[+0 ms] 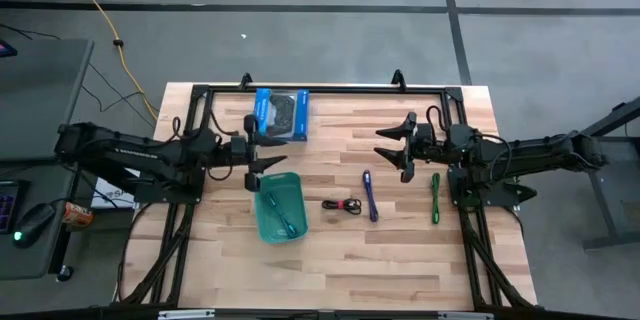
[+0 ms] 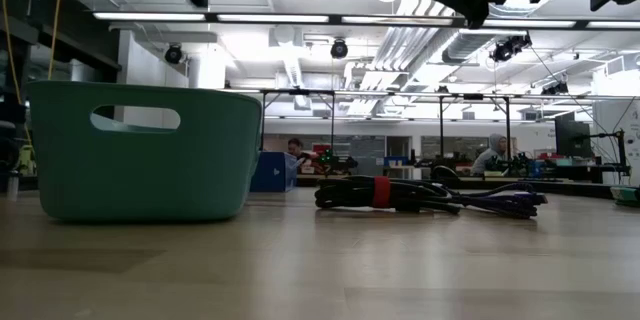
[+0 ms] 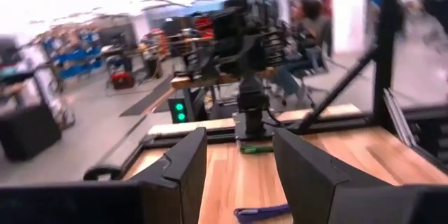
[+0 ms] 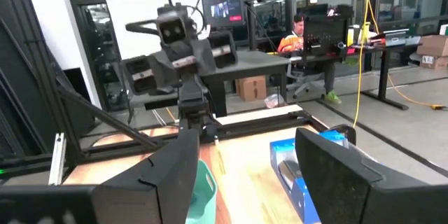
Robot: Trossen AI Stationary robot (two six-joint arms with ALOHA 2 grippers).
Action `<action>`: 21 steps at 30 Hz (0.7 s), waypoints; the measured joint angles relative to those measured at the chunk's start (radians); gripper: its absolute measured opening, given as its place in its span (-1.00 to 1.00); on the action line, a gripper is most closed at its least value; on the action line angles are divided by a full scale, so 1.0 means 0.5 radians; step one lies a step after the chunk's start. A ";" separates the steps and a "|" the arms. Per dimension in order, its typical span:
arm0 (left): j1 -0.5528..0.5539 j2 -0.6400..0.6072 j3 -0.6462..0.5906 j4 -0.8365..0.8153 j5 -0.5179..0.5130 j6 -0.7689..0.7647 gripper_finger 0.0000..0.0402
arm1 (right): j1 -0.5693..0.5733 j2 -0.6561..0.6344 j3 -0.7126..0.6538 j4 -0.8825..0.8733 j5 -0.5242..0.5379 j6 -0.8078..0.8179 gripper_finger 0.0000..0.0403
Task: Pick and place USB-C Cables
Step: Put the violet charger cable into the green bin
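A black cable with a red tie [image 1: 343, 204], a purple cable [image 1: 370, 196] and a green cable [image 1: 435, 198] lie flat on the wooden table. A blue-teal cable [image 1: 283, 216] lies inside the teal bin [image 1: 262, 222]. My left gripper [image 1: 272, 151] is open and empty, up in the air just beyond the bin's far end. My right gripper [image 1: 392, 147] is open and empty, raised over the table beyond the purple cable. The low view shows the black cable [image 2: 385, 193] and the purple cable [image 2: 505, 200] beside the bin [image 2: 140, 150].
A blue box picturing a game controller [image 1: 281, 113] lies at the table's far edge, left of centre. A dark metal frame [image 1: 330, 90] runs along the far edge and down both sides. Bare wood lies between the cables and the near edge.
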 joint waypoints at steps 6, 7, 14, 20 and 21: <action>-0.015 0.009 -0.290 0.580 -0.040 -0.233 -0.27 | 0.000 0.012 0.000 -0.013 0.000 -0.005 0.13; -0.015 0.008 -0.303 0.616 -0.040 -0.268 -0.27 | 0.000 0.012 0.000 -0.021 -0.001 -0.006 0.13; -0.015 0.007 -0.305 0.657 0.014 -0.331 -0.27 | 0.000 0.012 0.000 -0.031 -0.010 -0.038 0.13; -0.015 0.007 -0.305 0.667 0.013 -0.330 -0.27 | -0.001 0.012 0.000 -0.032 -0.065 -0.022 0.13; -0.015 0.007 -0.305 0.665 0.014 -0.330 -0.27 | -0.001 0.012 0.000 -0.032 -0.088 -0.002 0.13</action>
